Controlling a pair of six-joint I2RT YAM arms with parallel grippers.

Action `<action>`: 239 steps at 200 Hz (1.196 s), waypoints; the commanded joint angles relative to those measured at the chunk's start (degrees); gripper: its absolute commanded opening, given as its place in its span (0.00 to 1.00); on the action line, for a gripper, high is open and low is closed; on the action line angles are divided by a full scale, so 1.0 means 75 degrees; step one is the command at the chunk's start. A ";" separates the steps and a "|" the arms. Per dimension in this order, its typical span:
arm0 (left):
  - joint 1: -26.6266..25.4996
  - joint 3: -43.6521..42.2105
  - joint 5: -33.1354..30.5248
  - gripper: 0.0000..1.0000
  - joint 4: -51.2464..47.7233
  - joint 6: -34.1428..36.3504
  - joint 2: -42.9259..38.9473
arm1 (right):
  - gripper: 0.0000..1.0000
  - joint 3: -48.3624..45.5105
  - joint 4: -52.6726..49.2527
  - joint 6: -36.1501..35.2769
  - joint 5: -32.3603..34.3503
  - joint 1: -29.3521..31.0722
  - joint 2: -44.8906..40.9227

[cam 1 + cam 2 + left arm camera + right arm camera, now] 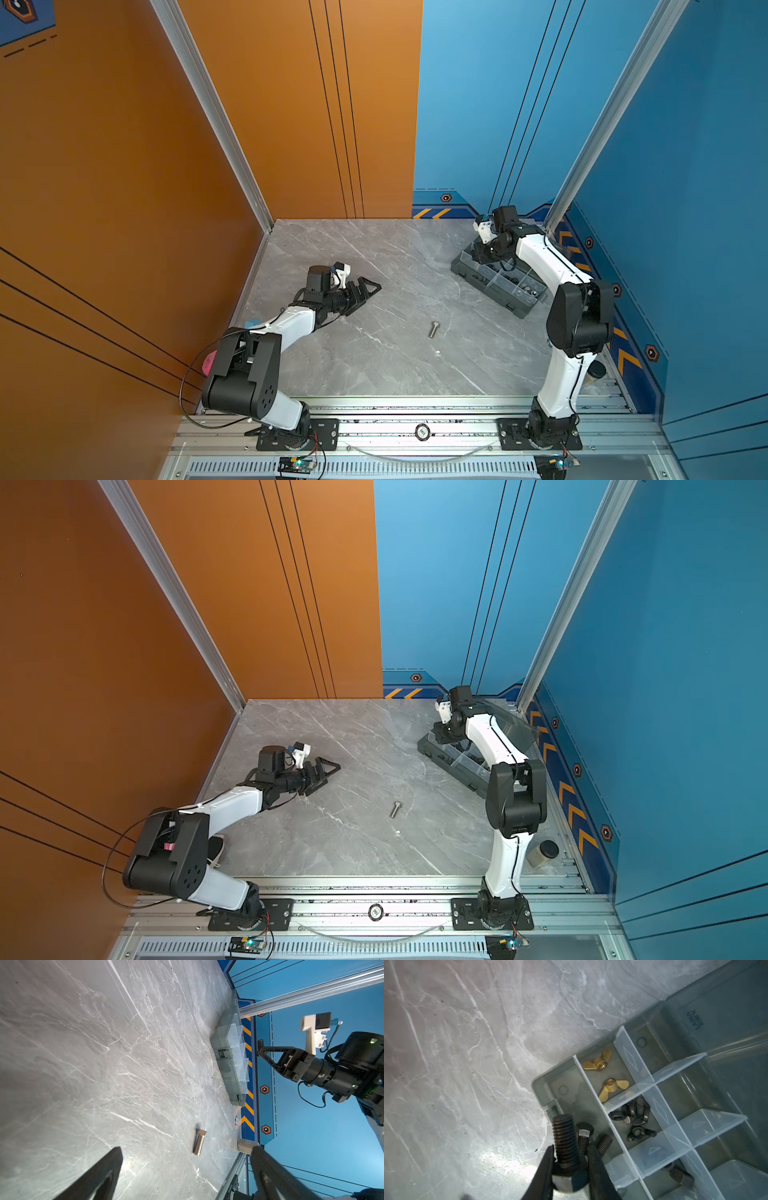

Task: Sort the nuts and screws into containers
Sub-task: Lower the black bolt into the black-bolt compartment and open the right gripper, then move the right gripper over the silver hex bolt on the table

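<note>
Black bolt [564,1140] is pinched in the right gripper [571,1150], threaded end poking out, held just over the organiser box [538,1084] at its corner compartment [562,1093]. Two other black bolts [584,1132] are already lying in there.

Both top views: from high above, well back from the smoky-grey translucent plastic organiser box [488,293], tilted steeply down over the whole grey veined stone-look tabletop [374,357]. Left wrist: low over the tabletop, well apart from the box, facing its long latched side. Right wrist: close above one end corner of the box, aimed down into its compartments. Shared by all four: the box and the tabletop just beside it.
</note>
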 commanded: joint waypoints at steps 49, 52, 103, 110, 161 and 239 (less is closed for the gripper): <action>0.0020 0.0055 0.0022 0.98 -0.0008 0.0074 0.0021 | 0.00 -0.0140 -0.0206 0.0136 0.0823 0.0045 0.0514; 0.0021 0.0054 0.0022 0.98 -0.0010 0.0078 0.0021 | 0.00 -0.0156 -0.0218 0.0136 0.0835 0.0045 0.0526; -0.0004 0.0086 0.0005 0.98 -0.0032 0.0059 0.0056 | 0.23 -0.0084 -0.0390 0.0257 0.1090 0.0084 0.0774; -0.0011 0.0093 0.0003 0.98 -0.0033 0.0064 0.0056 | 0.28 -0.0083 -0.0395 0.0284 0.1152 0.0096 0.0787; -0.0039 0.0098 -0.0030 0.98 -0.0054 0.0064 0.0046 | 0.43 -0.0056 -0.0428 0.0383 0.1384 0.0142 0.0684; -0.0098 0.0214 -0.0133 0.98 -0.0203 0.0078 0.0053 | 0.49 -0.0850 -0.0513 0.1877 0.2069 0.1008 -0.0937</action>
